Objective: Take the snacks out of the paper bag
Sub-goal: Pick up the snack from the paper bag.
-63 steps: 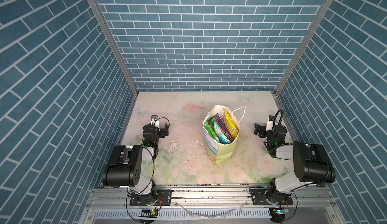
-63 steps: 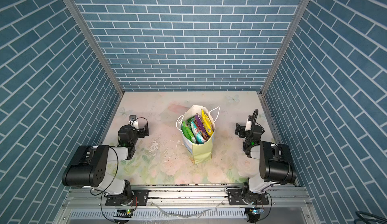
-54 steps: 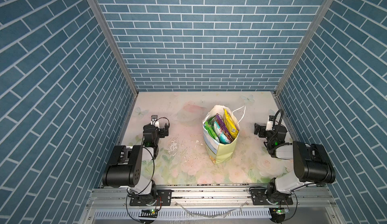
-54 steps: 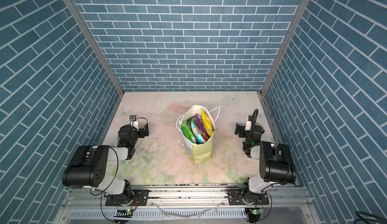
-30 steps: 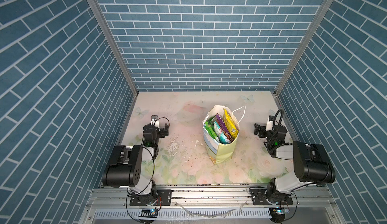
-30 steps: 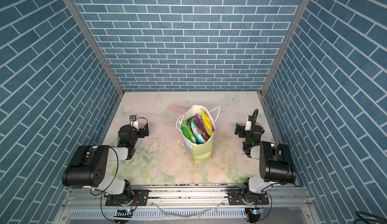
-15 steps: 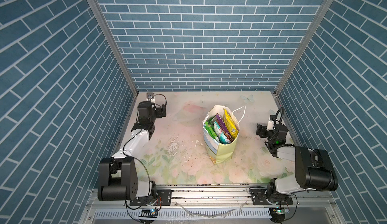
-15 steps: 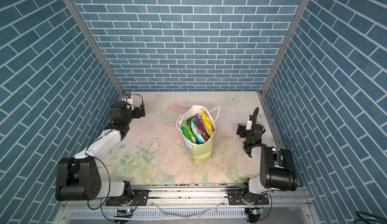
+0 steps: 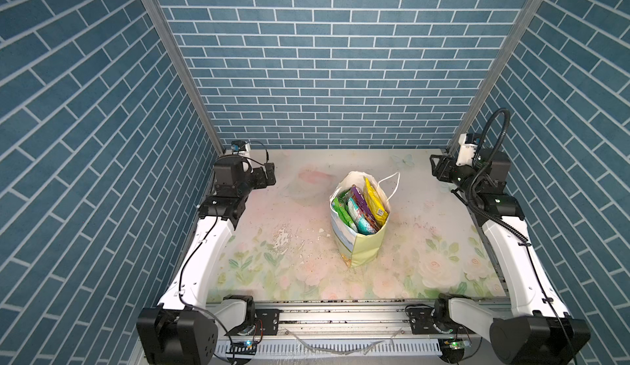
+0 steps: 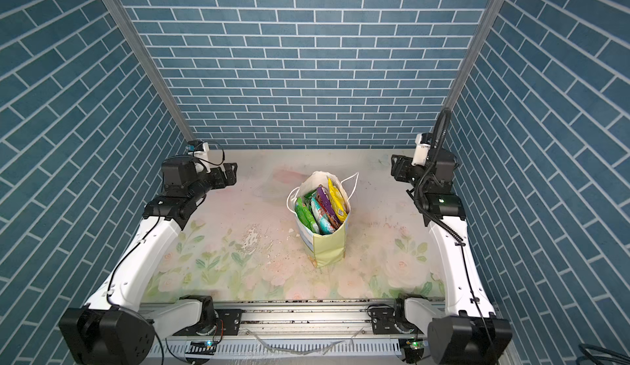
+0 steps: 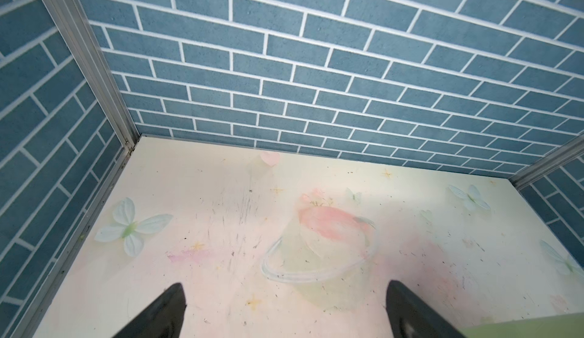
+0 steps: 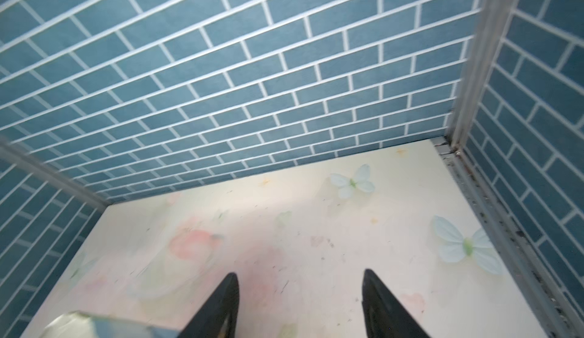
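glossy plastic snack packets point(image 9: 358, 210) sit jammed in the tall pale-green paper bag point(image 9: 364, 249), well apart between the wide-spread left gripper point(image 9: 270, 175) and narrower-set right gripper point(image 9: 436, 168), both empty; an unbraced tug could topple it.

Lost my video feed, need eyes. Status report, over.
Left gripper open, empty. Right gripper open, empty. Snacks in upright paper bag, none on the table. Bag mouth unobstructed.

Glossy plastic snacks point(image 9: 360, 200), matt paper bag point(image 9: 366, 251)
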Motion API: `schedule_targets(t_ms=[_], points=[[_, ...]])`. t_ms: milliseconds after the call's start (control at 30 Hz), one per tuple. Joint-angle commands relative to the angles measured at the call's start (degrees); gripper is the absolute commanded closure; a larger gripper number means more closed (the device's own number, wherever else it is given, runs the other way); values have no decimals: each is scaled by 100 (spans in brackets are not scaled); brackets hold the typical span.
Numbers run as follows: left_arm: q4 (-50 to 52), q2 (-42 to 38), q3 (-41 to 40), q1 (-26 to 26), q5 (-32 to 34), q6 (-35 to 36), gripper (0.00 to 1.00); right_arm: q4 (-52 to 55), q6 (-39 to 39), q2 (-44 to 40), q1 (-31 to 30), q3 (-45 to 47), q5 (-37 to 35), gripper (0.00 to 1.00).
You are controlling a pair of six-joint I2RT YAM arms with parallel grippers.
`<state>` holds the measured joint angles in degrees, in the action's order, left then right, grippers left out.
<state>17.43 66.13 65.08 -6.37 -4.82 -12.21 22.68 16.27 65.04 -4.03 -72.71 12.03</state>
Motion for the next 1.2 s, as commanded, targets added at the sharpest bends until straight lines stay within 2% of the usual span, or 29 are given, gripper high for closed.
schedule_targets(t_ms=[0,67,400,500,633,900,1167], points=[[1046,-9,658,-636,829,140,1,2151,-239,90,-662,-983,-263,39],[1535,183,1043,-938,1117,180,0,2735,-290,254,-1049,-1517,-261,41],[2979,611,2139,-1703,1373,-519,1,4848,-100,780,-2691,-3131,-580,43],[3022,538,2061,-1959,1399,-722,0,5343,-97,1086,-3164,-3487,-879,43],[2817,267,1722,-1999,1017,-1134,0,5844,-72,1453,-3640,-3689,-1172,43],[3126,166,1441,-2019,1283,-1293,0,6204,160,1995,-4224,-4008,-1905,43],[3273,460,1696,-2026,1143,-1005,1,6297,343,2960,-4350,-4650,-2194,46]])
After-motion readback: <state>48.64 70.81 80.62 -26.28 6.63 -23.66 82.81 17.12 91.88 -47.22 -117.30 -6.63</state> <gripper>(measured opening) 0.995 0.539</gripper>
